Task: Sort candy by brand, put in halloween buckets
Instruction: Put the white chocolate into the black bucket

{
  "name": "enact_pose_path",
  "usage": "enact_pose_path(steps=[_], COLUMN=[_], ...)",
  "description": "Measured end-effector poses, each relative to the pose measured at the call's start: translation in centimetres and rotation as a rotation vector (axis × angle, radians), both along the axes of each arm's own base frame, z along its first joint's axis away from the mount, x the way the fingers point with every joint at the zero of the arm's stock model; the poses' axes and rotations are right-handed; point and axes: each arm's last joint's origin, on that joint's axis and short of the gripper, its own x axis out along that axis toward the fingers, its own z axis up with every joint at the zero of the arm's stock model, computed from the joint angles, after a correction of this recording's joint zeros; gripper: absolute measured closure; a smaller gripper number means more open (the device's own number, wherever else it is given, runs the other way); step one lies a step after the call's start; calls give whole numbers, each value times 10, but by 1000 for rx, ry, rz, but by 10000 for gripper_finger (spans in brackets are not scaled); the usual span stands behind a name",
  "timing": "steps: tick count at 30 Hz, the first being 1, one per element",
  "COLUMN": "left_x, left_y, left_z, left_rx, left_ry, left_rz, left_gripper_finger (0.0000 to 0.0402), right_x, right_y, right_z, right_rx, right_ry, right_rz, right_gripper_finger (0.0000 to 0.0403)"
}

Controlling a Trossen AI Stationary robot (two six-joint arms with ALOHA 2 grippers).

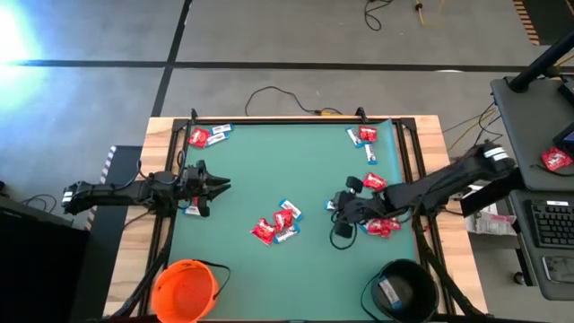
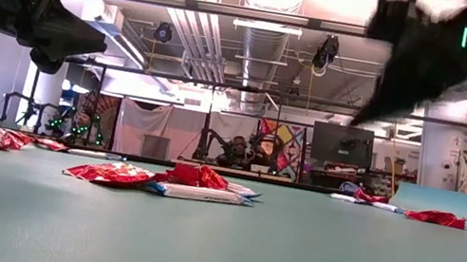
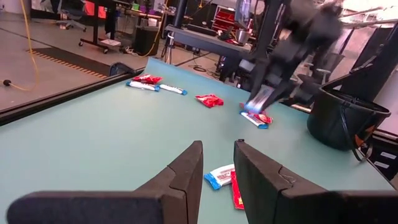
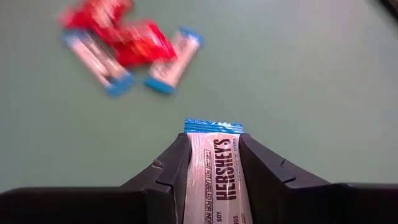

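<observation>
My right gripper (image 4: 214,140) hangs above the green mat's right half (image 1: 342,231) and is shut on a blue-and-white candy bar (image 4: 214,168). My left gripper (image 3: 217,163) hovers over the mat's left side (image 1: 218,186), its fingers a narrow gap apart with nothing between them. A small heap of red and blue-and-white candy (image 1: 276,224) lies flat at the mat's middle. Other sweets (image 1: 381,227) lie by the far left corner (image 1: 204,135), the far right corner (image 1: 363,139) and under the right arm. The orange bucket (image 1: 184,289) and black bucket (image 1: 401,287) stand at the near edge. My right gripper pinches the blue-and-white bar between its two fingers, which press on its long edges. The bar lies along the fingers, and its crimped blue end (image 4: 213,126) sticks out past the fingertips. The bar is lifted clear of the mat (image 3: 252,107).
One wrapped sweet lies inside the black bucket (image 1: 388,292). A candy (image 1: 192,210) lies just near of the left gripper. Open mat lies between the middle heap and both buckets. A side table with a keyboard (image 1: 547,224) stands right of the mat.
</observation>
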Motion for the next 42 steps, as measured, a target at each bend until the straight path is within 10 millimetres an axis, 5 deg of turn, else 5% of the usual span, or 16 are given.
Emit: enact_pose_path(steps=[6, 9, 21, 31, 42], left_x=[0, 0, 0, 0, 0], left_y=[0, 0, 0, 0, 0], left_z=[0, 0, 0, 0, 0], left_rx=[0, 0, 0, 0, 0], left_ry=[0, 1, 1, 1, 1], left_rz=[0, 0, 0, 0, 0], left_gripper_finger=[326, 326, 326, 326, 326], right_x=[-13, -22, -69, -122, -113], right_y=[36, 66, 165, 215, 217], right_z=[79, 103, 121, 82, 7], right_rx=[84, 150, 429, 534, 395], right_ry=[30, 8, 209, 408, 518], right_rz=[27, 73, 30, -277, -494], right_gripper_finger=[296, 297, 297, 296, 272])
